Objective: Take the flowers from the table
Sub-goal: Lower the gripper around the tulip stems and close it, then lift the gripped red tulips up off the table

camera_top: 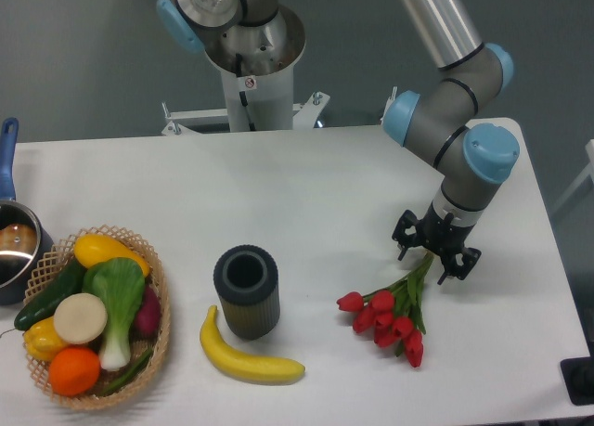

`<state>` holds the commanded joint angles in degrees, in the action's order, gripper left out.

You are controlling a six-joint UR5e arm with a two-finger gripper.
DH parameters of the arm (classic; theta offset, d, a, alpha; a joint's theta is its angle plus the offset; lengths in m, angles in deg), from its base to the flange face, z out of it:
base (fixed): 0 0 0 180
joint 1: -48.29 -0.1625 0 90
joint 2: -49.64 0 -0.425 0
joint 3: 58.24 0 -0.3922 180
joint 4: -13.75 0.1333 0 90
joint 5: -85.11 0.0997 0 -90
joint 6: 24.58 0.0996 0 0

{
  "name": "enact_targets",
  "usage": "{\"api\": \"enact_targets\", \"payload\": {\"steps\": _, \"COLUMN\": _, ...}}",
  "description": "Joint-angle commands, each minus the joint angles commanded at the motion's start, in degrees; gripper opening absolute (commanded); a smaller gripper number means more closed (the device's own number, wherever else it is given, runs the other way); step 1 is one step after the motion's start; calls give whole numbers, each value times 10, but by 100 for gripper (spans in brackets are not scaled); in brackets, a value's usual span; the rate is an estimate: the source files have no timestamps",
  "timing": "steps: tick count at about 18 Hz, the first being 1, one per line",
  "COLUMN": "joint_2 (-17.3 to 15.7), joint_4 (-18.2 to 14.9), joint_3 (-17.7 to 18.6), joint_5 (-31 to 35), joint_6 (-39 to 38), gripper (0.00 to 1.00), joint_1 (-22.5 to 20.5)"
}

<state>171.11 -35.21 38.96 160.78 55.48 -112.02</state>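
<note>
So the gripper (435, 253) sits right over the stem end of the flowers (391, 309), with its black fingers spread either side of the green stems. They look parted, not clamped, though I can't tell if they're touching the stems. From there the bunch runs down and to the camera's left, stems fanning into a cluster of glossy red tulip heads lying flat on the table (306, 194), which is smooth, white and has rounded corners. The arm above the gripper is grey metal tube with light blue plastic joint caps. Well off to the camera's left of the gripper stands a dark ribbed cylinder (246, 291), upright and open on top, and just below it lies a curved yellow banana (247, 355), near it but I can't say if they touch. Way further left is a woven wicker basket (160, 301) stuffed with smooth plastic-looking veg and fruit, and a pot (14, 245) with a blue handle at the edge.
</note>
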Motion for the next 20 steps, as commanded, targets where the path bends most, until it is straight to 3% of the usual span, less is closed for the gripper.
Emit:
{"api": "enact_targets", "payload": {"steps": 4, "joint_2": 0, "joint_4": 2, "joint_3": 0, "joint_5": 1, "joint_6": -11, "gripper": 34, "joint_1": 1}}
{"api": "enact_targets", "payload": {"steps": 10, "joint_2": 0, "joint_4": 3, "joint_3": -5, "joint_5": 1, "joint_6": -14, "gripper": 19, "joint_1": 1}}
{"api": "enact_targets", "payload": {"steps": 14, "joint_2": -12, "joint_4": 3, "joint_3": -5, "joint_5": 0, "joint_6": -14, "gripper": 18, "joint_1": -1}}
{"api": "enact_targets", "payload": {"steps": 16, "joint_2": -38, "joint_4": 4, "joint_3": -9, "joint_5": -2, "joint_6": -13, "gripper": 18, "joint_1": -1}}
{"api": "enact_targets", "payload": {"steps": 20, "joint_2": -74, "joint_4": 5, "joint_3": -49, "joint_5": -32, "joint_6": -37, "gripper": 19, "joint_1": 2}}
